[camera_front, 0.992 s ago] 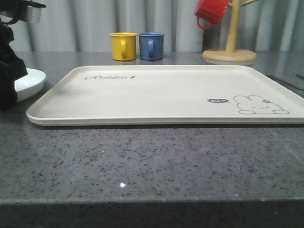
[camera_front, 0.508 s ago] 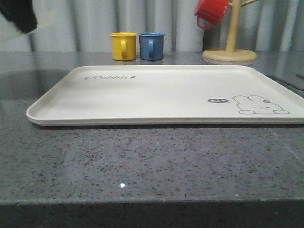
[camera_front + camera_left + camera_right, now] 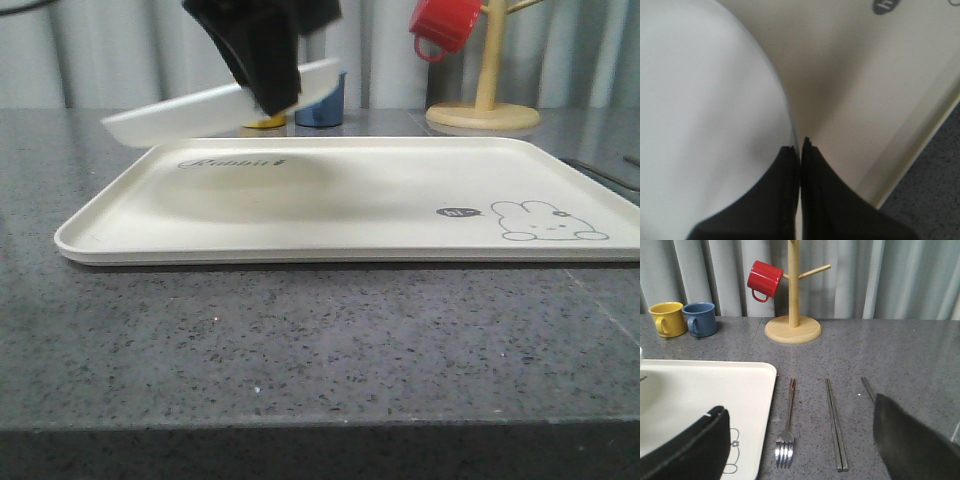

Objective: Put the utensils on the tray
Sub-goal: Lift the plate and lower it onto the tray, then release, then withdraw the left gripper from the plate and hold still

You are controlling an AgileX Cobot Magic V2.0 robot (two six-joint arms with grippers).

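Tray (image 3: 350, 200) is lying flat on the grey counter (image 3: 320, 340), stiff and in no need of lifting. Above its far left part we are seeing the left gripper (image 3: 800, 145) pinching the rim of a white plate (image 3: 180, 115), jaws closed on it. The right wrist view is giving us what the front misses: chopsticks (image 3: 835, 422) and fork (image 3: 786, 432) lying on the counter just beside the tray's edge. They are looking thin, hard and slippery, so we are judging mid-handle best. The right gripper (image 3: 800, 445) is hanging spread wide.
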